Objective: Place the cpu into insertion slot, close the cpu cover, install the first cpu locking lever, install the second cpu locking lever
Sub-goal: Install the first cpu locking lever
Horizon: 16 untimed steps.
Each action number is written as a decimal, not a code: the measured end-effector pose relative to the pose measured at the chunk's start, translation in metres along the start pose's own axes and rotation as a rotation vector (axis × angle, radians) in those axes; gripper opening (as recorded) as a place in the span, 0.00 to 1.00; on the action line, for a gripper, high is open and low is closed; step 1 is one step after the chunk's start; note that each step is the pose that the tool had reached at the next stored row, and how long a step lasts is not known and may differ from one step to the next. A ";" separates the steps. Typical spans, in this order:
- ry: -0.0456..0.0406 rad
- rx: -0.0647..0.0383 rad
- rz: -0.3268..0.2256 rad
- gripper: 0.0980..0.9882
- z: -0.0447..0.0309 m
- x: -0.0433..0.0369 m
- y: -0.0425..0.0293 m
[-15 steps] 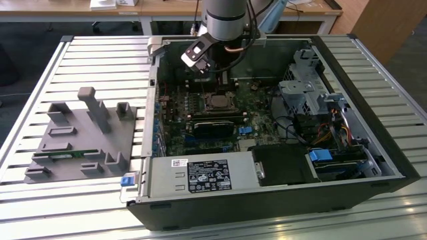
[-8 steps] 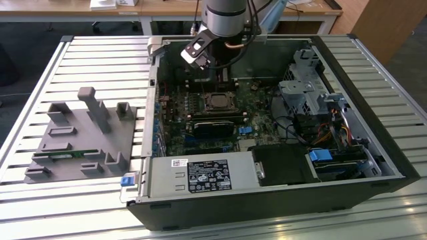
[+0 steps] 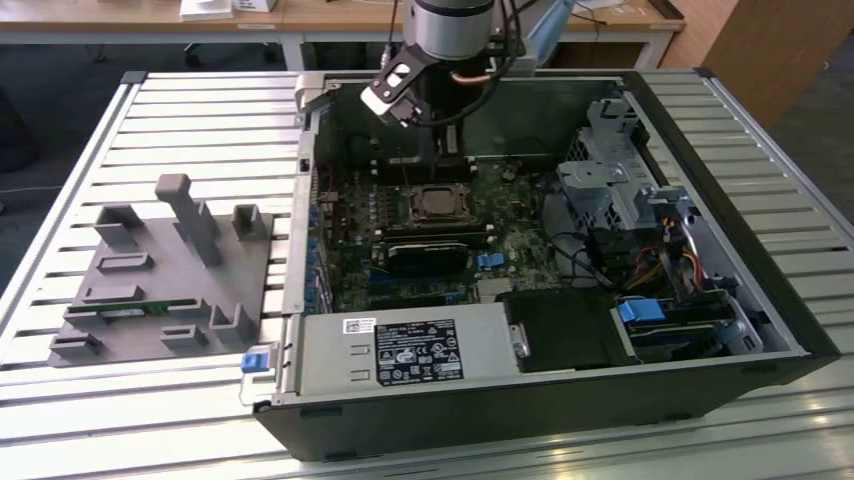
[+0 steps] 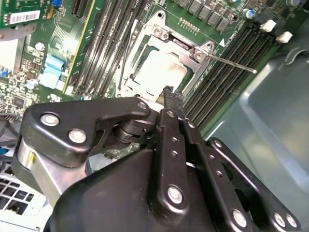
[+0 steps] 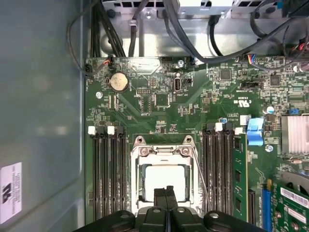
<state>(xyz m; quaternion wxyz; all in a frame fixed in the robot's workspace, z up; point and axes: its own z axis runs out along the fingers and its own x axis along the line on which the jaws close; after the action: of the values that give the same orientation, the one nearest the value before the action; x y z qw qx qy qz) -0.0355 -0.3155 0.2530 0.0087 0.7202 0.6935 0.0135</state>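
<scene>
Second wrist view: gripper (image 4: 169, 94) pressed together just above cpu (image 4: 159, 72) edge, cpu framed by flat cover (image 4: 142, 48). Press lever (image 4: 231, 64) beside cpu down steadily, then hook sideways, clear of cpu top.

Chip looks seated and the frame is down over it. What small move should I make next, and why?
Probably ease the shut gripper sideways toward the free lever. The cpu sits under the cpu cover, which appears down, yet that rod angles out to one side, seemingly unlatched, and the gripper hovers over the cpu's edge, not at the rod.
</scene>
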 end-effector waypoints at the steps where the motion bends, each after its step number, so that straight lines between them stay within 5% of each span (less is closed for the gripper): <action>1: -0.0001 0.000 0.000 0.01 -0.0017 0.0000 0.0000; 7: 0.0004 0.000 -0.011 0.01 -0.0056 0.0001 0.0002; 16: 0.0036 0.001 -0.170 0.01 -0.0056 0.0000 0.0002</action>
<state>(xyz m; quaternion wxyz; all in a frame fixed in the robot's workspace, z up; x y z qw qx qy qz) -0.0355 -0.3155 0.2586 0.0081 0.6587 0.7522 0.0136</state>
